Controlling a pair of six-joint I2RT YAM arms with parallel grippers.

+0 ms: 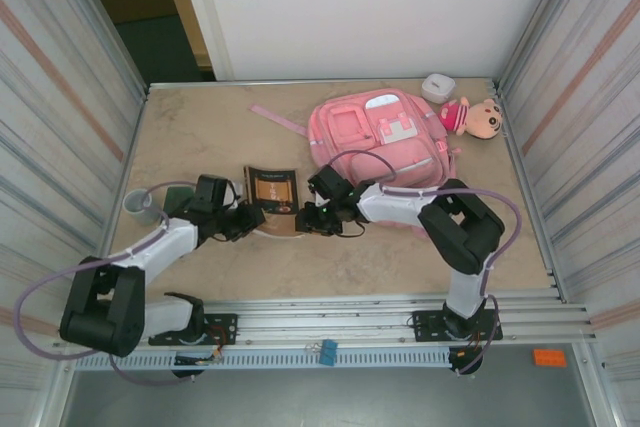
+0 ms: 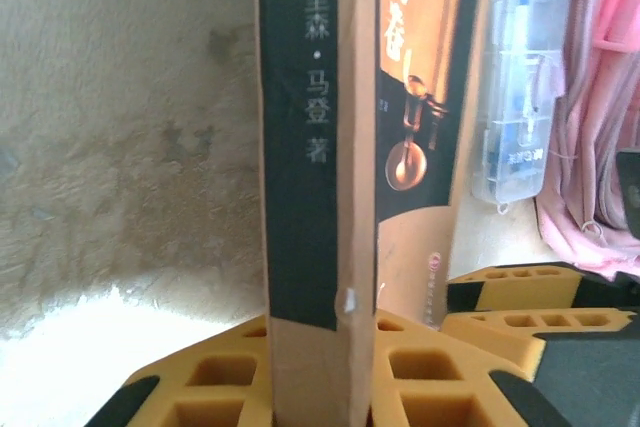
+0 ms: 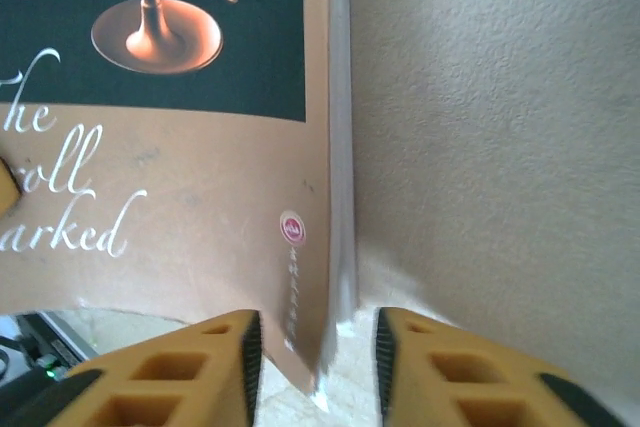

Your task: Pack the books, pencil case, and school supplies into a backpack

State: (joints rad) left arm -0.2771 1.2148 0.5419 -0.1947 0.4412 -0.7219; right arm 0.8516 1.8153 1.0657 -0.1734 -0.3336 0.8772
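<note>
**Book Clamped at Its Near End; Backpack Off to the Right**

The left gripper point(image 2: 322, 327) is clamped on the near end of the book point(image 2: 300, 147), at the spine edge. The spine runs straight away from its fingers. The right gripper point(image 3: 318, 339) stands parted around the book's other near corner, which appears clear of both fingers. The book's long axis points away from both grippers. The backpack point(image 1: 380, 137) lies beyond them and to the right, nearer the right arm. The book is likely to be lifted upright between both grippers.
</note>
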